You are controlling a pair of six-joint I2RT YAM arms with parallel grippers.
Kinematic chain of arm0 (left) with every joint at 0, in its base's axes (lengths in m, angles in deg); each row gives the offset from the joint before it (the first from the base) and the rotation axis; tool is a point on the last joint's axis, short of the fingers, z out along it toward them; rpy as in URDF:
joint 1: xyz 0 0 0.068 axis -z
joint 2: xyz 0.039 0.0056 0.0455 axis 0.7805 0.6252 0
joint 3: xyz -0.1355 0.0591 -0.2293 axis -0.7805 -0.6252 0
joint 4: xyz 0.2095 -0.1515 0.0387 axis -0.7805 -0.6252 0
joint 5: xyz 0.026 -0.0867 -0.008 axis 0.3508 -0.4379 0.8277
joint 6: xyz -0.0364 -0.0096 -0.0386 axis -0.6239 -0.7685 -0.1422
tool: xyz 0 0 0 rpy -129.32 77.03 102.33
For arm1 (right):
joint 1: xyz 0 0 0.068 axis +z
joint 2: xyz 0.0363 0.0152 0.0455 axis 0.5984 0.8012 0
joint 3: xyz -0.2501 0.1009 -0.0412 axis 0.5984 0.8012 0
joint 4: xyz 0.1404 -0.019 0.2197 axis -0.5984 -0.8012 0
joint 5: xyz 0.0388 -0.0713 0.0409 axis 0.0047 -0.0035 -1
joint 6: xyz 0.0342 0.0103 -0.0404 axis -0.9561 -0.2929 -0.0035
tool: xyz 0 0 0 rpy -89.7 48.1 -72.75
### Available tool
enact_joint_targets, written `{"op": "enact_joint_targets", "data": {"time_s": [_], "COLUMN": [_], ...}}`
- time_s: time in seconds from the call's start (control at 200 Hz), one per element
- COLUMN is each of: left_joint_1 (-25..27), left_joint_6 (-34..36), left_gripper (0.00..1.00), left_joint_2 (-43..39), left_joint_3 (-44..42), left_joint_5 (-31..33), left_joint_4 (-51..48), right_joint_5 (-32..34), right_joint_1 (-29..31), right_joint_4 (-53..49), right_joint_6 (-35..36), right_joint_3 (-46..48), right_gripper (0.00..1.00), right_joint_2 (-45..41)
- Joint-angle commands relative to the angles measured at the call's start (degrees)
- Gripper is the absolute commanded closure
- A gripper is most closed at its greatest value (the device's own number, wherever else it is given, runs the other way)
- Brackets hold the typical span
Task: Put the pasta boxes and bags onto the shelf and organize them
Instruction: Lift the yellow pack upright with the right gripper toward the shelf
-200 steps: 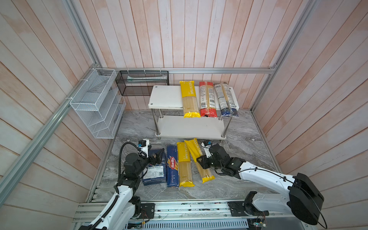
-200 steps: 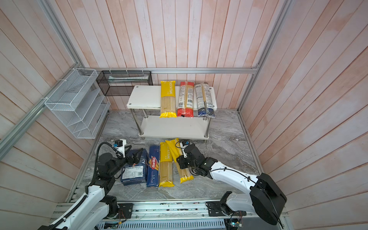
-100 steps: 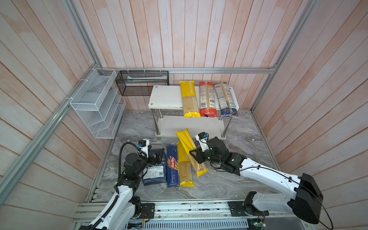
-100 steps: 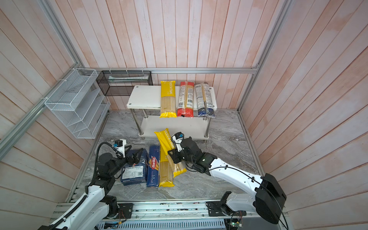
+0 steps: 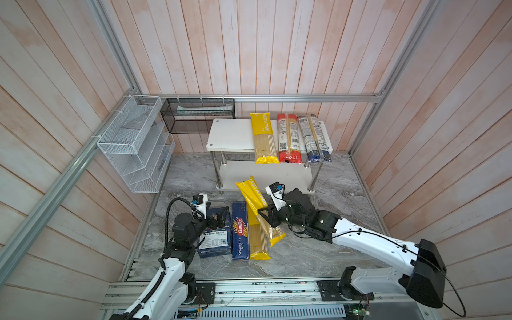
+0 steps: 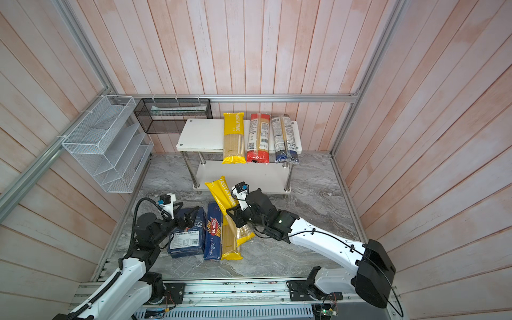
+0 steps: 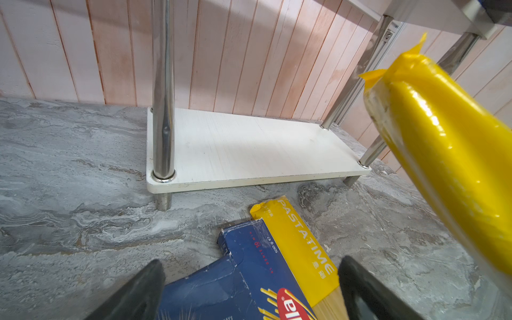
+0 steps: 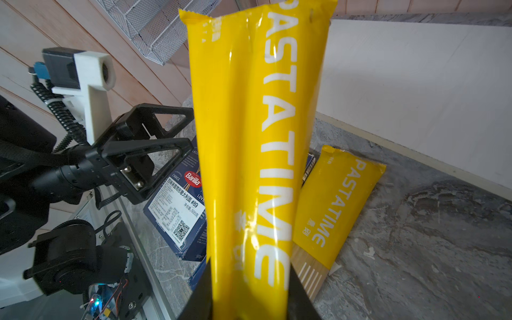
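- The right gripper (image 8: 249, 279) pinches a long yellow-and-clear plastic "PASTATIME" spaghetti bag (image 8: 249, 138) near its middle, with the black jaws pressed against both sides.
- In both top views this held bag (image 5: 253, 198) (image 6: 223, 194) slants, with its yellow printed end raised toward the front edge of the shelf's lower board. Its clear end crosses over a second yellow PASTATIME bag (image 5: 257, 243).
- That second bag lies flat on the grey marble-patterned floor (image 5: 304, 257), right against a long narrow dark blue cardboard Barilla box marked "SPAGHETTI N.5" (image 5: 240, 231).
- A wide flat dark blue cardboard box (image 5: 216, 241) lies on the narrow box's other side.
- The left gripper (image 5: 220, 217) hangs over the wide box's far end, jaws spread and holding nothing.
- The low two-tier shelf (image 5: 230, 135), with white boards on chrome tube legs, stands by the back wall.
- Its top board carries three bags side by side: a yellow one (image 5: 264, 138), a red-ended one (image 5: 288, 138) and a dark-blue-ended one (image 5: 314, 138). Their near ends overhang the front edge.
- A white wire-mesh rack (image 5: 135, 144) and a black mesh basket (image 5: 198, 115) hang on the walls.
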Motion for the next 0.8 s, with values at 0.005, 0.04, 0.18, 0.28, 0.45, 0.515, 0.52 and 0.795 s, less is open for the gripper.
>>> {"op": "enact_joint_targets", "data": {"time_s": [0.005, 0.04, 0.18, 0.28, 0.45, 0.515, 0.52, 0.795], "left_joint_1": [-0.2, -0.3, -0.3, -0.2, -0.2, -0.3, -0.3, -0.3], "left_joint_6": [0.2, 0.2, 0.2, 0.0, 0.1, 0.0, 0.0, 0.0], "left_gripper": [0.0, 0.0, 0.0, 0.0, 0.0, 0.0, 0.0, 0.0], "left_joint_2": [-0.1, -0.1, -0.2, -0.2, -0.4, -0.6, -0.6, -0.8], "left_joint_3": [0.7, 0.7, 0.6, 0.5, 0.5, 0.4, 0.4, 0.4], "left_joint_5": [0.4, 0.4, 0.4, 0.8, 0.8, 0.8, 0.8, 0.8], "left_joint_4": [0.3, 0.3, 0.3, 0.2, 0.2, 0.2, 0.2, 0.2], "right_joint_5": [1.1, 1.3, 2.2, 2.5, 2.6, 3.0, 3.0, 3.6], "right_joint_1": [0.9, 1.2, 2.1, 2.3, 2.5, 2.7, 2.7, 4.6], "right_joint_4": [6.2, 6.6, 8.0, 8.6, 11.1, 11.6, 11.6, 10.9], "right_joint_6": [1.2, 1.4, 1.9, 2.3, 2.4, 2.5, 2.5, 4.0], "right_joint_3": [-4.9, -5.4, -7.0, -8.5, -11.1, -12.5, -12.6, -19.7], "right_gripper": [0.81, 0.81, 0.81, 0.81, 0.82, 0.82, 0.82, 0.82], "right_joint_2": [0.0, 0.1, 0.9, 1.9, 3.8, 4.5, 4.6, 8.6]}}
